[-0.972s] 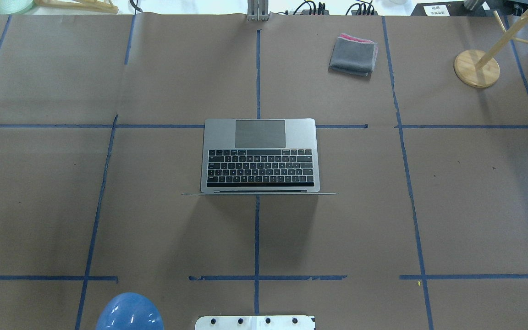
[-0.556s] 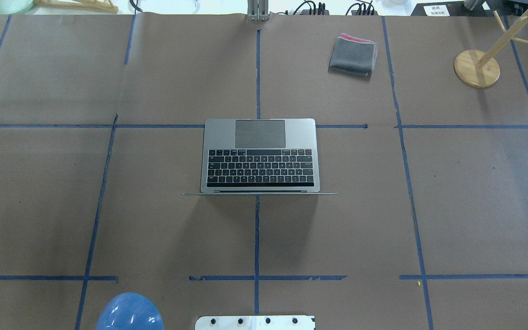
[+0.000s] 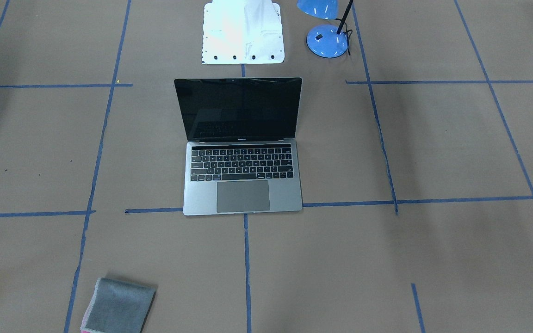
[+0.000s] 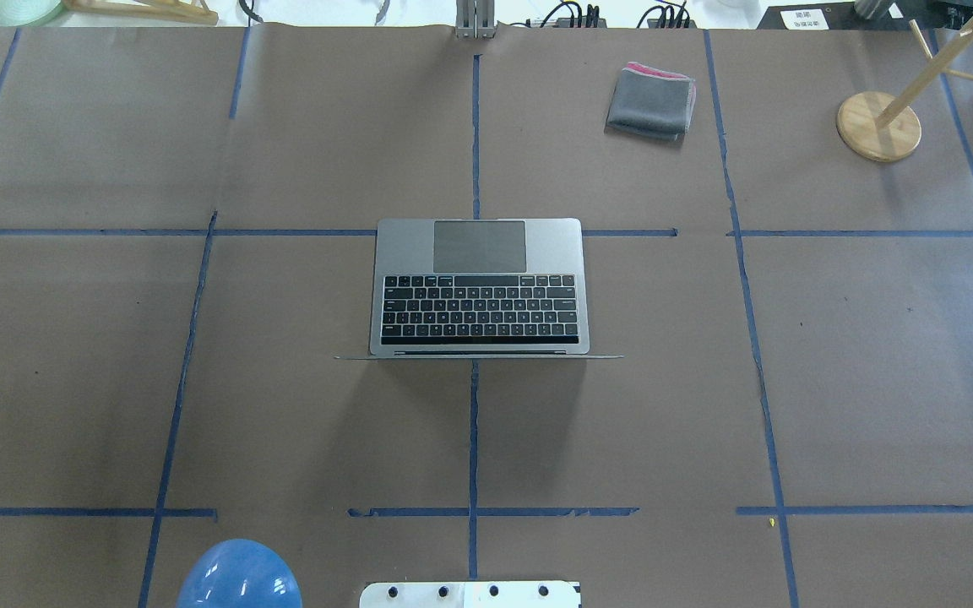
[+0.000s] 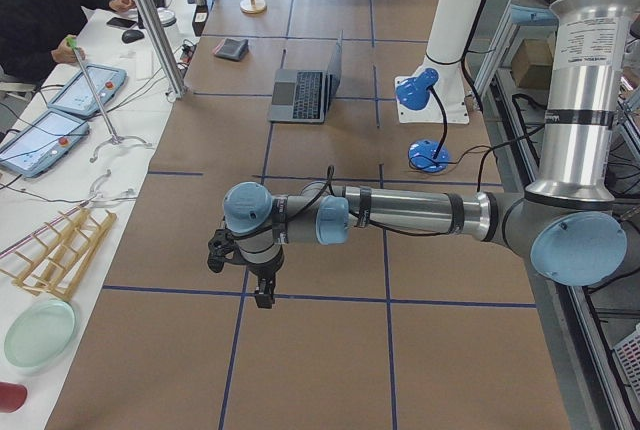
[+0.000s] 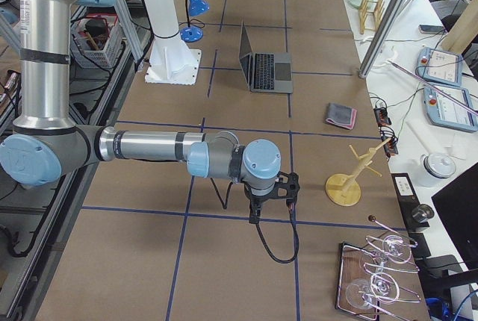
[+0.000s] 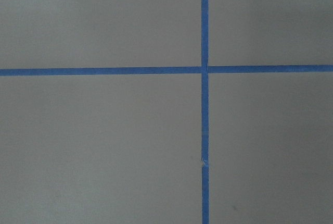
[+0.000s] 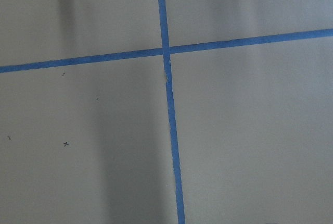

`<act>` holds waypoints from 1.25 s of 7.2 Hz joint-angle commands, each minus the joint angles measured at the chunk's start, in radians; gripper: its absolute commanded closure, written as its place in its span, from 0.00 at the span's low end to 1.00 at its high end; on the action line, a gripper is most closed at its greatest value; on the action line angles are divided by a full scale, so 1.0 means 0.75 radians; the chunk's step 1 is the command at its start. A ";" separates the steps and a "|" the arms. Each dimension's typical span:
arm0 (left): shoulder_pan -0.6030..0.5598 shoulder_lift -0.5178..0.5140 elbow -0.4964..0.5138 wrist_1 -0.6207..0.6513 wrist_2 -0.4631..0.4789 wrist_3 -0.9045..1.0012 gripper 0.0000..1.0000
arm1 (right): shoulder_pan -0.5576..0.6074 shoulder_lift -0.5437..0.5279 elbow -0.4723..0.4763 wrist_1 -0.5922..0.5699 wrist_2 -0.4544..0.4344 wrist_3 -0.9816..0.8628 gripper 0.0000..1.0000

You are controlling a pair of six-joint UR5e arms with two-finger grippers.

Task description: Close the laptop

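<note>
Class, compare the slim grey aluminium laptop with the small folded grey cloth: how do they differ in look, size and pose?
The slim grey aluminium laptop is rigid, with black keys and a glossy black screen; the small folded grey cloth is soft, with a pink edge. The laptop stands open, lid raised; the cloth lies folded flat. The laptop is clearly larger than the cloth. Both are grey.

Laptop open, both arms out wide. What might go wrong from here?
1. The laptop sits unheld on paper; a push on its upright lid may slide it rather than fold it.
2. The left claw, coming in, might clip the blue lamp on its side.
</note>
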 commanded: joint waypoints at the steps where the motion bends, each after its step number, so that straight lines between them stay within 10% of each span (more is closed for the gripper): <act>1: 0.000 0.000 -0.023 -0.016 -0.006 -0.012 0.00 | 0.001 0.000 0.037 0.000 -0.006 0.004 0.00; 5: 0.002 -0.010 -0.187 0.007 -0.114 -0.020 0.00 | -0.007 0.031 0.113 -0.012 0.008 0.004 0.00; 9: 0.275 -0.012 -0.550 0.011 -0.145 -0.622 0.00 | -0.009 0.015 0.131 0.002 0.012 0.006 0.00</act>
